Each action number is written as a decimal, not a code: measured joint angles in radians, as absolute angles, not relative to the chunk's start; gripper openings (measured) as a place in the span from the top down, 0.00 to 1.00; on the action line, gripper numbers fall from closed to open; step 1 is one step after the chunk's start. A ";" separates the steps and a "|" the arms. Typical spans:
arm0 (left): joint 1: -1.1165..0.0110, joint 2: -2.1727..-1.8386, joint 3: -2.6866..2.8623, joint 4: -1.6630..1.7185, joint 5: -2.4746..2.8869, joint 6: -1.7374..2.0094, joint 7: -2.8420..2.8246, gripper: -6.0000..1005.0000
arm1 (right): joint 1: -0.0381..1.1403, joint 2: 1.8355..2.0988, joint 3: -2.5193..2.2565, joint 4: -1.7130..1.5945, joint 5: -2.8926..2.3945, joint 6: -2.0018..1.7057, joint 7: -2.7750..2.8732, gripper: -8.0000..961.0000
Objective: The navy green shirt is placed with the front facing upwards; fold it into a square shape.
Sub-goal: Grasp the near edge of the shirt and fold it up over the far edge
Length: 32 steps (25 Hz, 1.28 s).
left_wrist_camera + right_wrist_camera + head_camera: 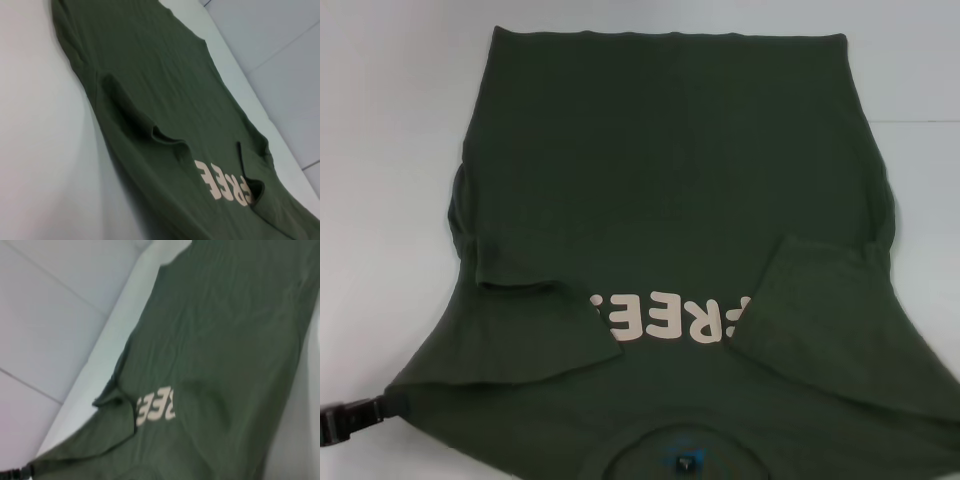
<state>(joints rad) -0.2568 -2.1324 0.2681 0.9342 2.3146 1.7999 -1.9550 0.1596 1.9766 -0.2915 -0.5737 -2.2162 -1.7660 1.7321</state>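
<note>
1. We see the shirt (670,200) lying partly on the white table (380,120), front up, with the collar end held up nearest to the robot and the hem at the far side.
2. Both sleeves are folded inward over the chest, and they partly cover the cream letters (665,318).
3. The left gripper (355,416) is at the near left corner of the shirt, and its fingers pinch the shoulder edge of the cloth.
4. We do not see the right gripper in any view.

Matt cotton-like navy green shirt (670,180), smooth white table (390,120)
</note>
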 joint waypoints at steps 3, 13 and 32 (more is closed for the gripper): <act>-0.279 -2.128 0.266 0.931 2.306 1.799 -1.966 0.97 | 0.177 1.967 -0.236 -0.578 -2.214 -1.785 1.744 0.95; -0.483 -2.085 0.266 0.848 2.290 1.726 -1.997 0.97 | 0.291 1.915 -0.122 -0.586 -2.212 -1.762 1.824 0.95; -0.852 -2.042 0.285 0.560 2.219 1.054 -1.903 0.97 | 0.677 1.931 -0.174 -0.521 -2.208 -1.186 1.766 0.95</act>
<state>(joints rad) -0.8515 -2.0418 0.2849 0.5603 2.2194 1.0538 -1.9030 0.6769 1.9313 -0.1738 -0.5212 -2.2080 -1.1858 1.7663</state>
